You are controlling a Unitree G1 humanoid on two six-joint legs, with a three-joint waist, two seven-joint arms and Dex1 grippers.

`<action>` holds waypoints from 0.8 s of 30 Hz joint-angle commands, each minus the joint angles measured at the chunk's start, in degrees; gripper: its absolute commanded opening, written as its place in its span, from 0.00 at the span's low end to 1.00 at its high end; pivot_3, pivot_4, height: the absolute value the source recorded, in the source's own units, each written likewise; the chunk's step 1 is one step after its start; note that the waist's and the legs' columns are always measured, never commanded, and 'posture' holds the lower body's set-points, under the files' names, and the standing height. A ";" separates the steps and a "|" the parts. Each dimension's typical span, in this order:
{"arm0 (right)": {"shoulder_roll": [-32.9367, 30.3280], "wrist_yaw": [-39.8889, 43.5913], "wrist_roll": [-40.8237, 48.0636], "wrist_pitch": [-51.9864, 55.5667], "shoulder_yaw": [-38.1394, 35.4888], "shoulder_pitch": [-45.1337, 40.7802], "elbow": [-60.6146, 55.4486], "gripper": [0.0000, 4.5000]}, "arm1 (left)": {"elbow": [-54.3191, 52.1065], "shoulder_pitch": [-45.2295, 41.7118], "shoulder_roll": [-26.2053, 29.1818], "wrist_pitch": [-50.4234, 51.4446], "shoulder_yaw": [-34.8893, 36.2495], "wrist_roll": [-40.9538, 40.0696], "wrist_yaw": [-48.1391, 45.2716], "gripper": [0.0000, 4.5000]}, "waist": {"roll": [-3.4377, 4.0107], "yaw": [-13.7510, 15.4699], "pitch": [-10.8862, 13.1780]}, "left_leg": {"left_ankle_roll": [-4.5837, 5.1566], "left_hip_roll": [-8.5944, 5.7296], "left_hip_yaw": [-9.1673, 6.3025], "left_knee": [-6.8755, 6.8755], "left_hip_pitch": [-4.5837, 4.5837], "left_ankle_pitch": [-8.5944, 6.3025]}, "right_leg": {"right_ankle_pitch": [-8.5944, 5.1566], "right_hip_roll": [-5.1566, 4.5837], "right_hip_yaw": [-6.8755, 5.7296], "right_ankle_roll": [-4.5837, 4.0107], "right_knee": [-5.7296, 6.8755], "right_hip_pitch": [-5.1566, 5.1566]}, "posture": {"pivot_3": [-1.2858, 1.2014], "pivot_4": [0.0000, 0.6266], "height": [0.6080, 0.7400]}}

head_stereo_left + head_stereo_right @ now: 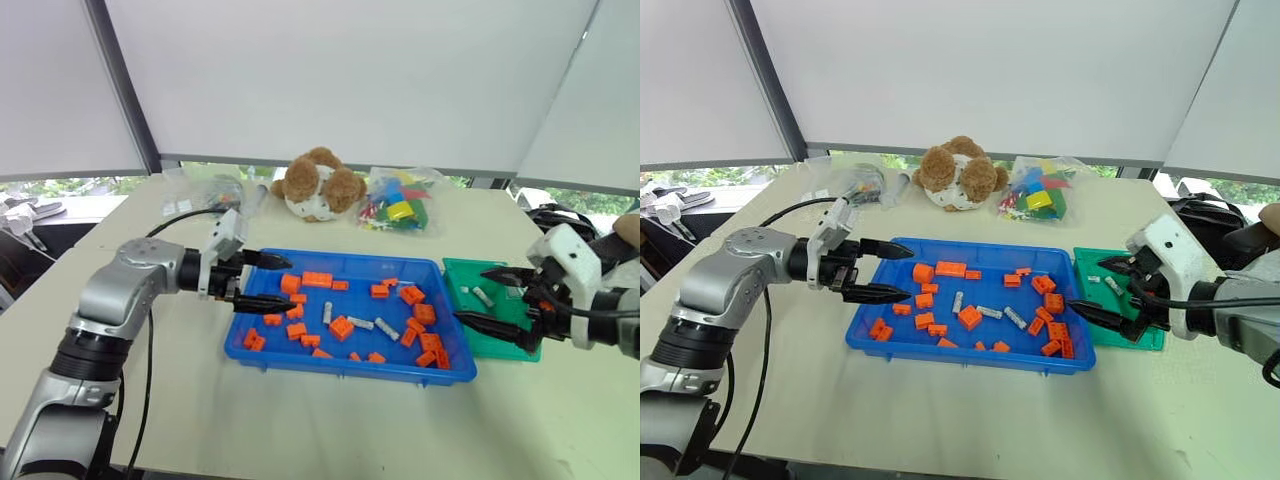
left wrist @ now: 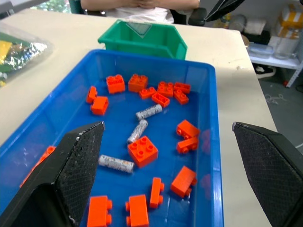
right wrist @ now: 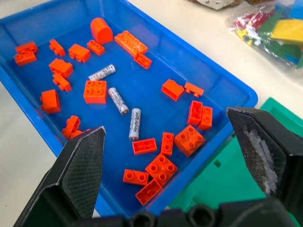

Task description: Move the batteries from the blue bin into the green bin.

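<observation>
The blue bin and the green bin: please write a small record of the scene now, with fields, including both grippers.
blue bin: on the table, holds orange bricks and three batteries
green bin: beside the blue bin, on the robot's right, already holds two batteries
left gripper: open, empty, over the blue bin's left end
right gripper: open, empty, over the green bin
behind the bins: plush toy, bag of coloured bricks

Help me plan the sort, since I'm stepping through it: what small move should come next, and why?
Probably lower the open right tool onto the nearest small grey-silver cylindrical battery in the large shallow blue plastic bin. Three batteries lie loose among orange toy bricks, both tools hold nothing, and the right one hangs over the small green plastic bin, which already holds two.
</observation>
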 commanded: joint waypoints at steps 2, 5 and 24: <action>-1.19 0.75 -0.30 -1.98 2.24 -2.71 1.51 0.99 | -3.00 1.26 0.92 1.06 2.77 -2.14 1.56 1.00 | 0.00 -0.03 0.00 | 0.00 0.00 0.00 0.00 0.00 0.00 | 0.00 0.01 0.00 0.00 0.00 0.00 | 0.52 0.24 0.78; -1.57 1.32 -0.42 -2.45 3.35 -3.34 2.10 0.99 | -4.16 2.03 1.13 1.52 4.03 -3.28 2.58 1.00 | 0.00 0.09 0.00 | 0.00 0.00 0.01 0.00 -0.01 0.00 | 0.00 -0.01 0.00 0.00 0.00 -0.01 | 0.52 0.24 0.78; -0.50 -0.44 0.74 -2.21 7.67 -7.06 0.92 0.99 | -4.70 2.65 3.92 2.45 5.46 -6.00 3.60 1.00 | 0.00 0.08 0.00 | 0.00 0.00 0.02 0.02 -0.01 0.00 | 0.00 -0.01 0.00 0.00 0.01 -0.03 | 0.52 0.24 0.78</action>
